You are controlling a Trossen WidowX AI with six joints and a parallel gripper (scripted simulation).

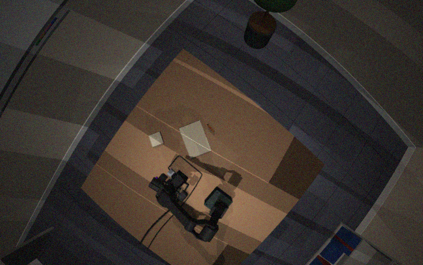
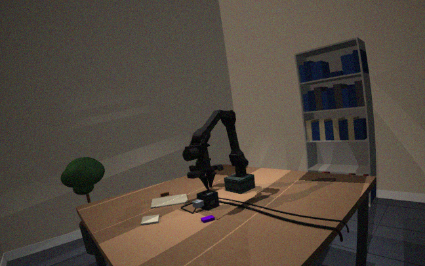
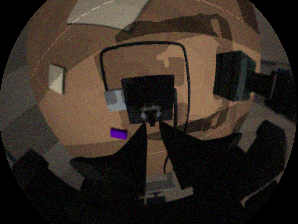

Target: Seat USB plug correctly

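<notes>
The black power cube (image 2: 208,200) (image 3: 142,90) (image 1: 181,175) stands on the table, with a light grey block (image 2: 197,203) (image 3: 115,100) (image 1: 170,173) against its side. In the wrist view, pale metallic marks (image 3: 150,111) and a small dark stub (image 3: 152,121) show at the near edge of its top; I cannot tell which way round the plug sits or how deep. My gripper (image 2: 209,189) (image 3: 152,124) points down just above the cube's top. Its fingers are slightly open, with the stub showing just beyond the gap between the tips. They hide part of the near edge.
A black cable (image 3: 186,75) (image 1: 196,186) loops around the cube, and two cables (image 2: 279,214) run to the table edge. A purple block (image 2: 208,219) (image 3: 118,133) lies near the cube. Two pale flat pieces (image 1: 195,140) (image 1: 156,140) and a small brown piece (image 1: 211,128) lie farther off.
</notes>
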